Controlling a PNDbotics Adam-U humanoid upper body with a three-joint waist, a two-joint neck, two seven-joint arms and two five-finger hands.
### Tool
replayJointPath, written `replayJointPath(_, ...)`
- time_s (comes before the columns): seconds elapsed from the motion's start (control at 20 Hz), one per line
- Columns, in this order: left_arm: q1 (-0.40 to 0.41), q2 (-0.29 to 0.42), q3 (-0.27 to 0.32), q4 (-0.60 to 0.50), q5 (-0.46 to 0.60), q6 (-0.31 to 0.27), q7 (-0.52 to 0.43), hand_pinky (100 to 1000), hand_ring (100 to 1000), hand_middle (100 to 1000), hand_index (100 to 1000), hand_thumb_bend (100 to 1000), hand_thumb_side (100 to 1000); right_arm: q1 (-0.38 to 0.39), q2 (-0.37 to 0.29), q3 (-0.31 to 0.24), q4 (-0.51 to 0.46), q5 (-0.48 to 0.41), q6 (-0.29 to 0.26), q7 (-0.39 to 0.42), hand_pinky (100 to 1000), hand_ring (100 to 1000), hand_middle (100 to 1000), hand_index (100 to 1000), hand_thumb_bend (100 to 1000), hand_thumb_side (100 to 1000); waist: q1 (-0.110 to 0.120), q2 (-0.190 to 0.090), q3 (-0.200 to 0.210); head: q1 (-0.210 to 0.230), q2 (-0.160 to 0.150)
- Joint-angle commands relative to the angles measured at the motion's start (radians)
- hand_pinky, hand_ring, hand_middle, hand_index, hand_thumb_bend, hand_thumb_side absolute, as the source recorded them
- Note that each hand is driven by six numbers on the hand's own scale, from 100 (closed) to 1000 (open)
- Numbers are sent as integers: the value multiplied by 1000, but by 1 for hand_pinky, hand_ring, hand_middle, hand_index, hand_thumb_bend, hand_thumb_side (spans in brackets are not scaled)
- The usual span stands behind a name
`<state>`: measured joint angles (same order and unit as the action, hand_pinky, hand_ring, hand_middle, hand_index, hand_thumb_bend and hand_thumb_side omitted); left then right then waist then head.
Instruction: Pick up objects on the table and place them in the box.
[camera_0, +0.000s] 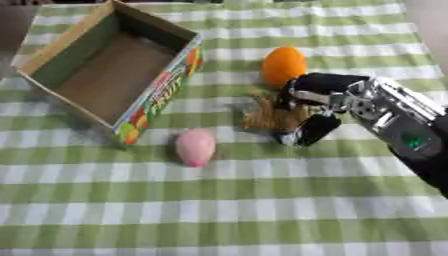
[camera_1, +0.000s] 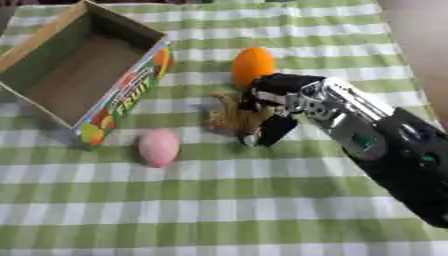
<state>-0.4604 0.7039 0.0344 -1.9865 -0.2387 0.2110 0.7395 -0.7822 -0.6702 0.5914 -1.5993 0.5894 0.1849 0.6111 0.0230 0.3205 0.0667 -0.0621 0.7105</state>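
While the right hand (camera_0: 317, 107) bends over the tan, knobby object (camera_0: 269, 117) in the middle of the counter (camera_0: 227, 210), its fingers (camera_0: 313, 131) curl down against that object's right edge, one dark digit reaching to the cloth just beside it; whether they have truly closed on it cannot be told, since the palm hides the contact. Judging from this, the step in hand is the grasp of that brown object, and doing it well means gathering it from both sides before any lift, because a firm, knobby thing looks likely to slip if only its edge is pinched. The orange fruit (camera_0: 284, 66) sits just behind the hand, near enough that a careless lift could nudge it and set it rolling, so a straight rise seems wise before swinging left. The box (camera_0: 162, 92) lies open and empty to the left, tilted askew, its printed side wall facing the objects; the carry should clear that wall and release above the brown floor inside. The pink egg-shaped object (camera_0: 195, 146) rests near the box's front corner, apart from the hand. A green and white checked cloth covers the counter, soft enough to bunch under dragging fingers. The left hand shows in neither view.
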Motion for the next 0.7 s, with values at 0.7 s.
replayJointPath(0.7, -8, 32, 20, -14, 1, -3, 3, 778, 770, 797, 877, 127, 1000, -55, -100, -81, -222, -66, 85, -15, 703, 574, 317, 315, 100, 397, -2, -19, 0, 19, 0)
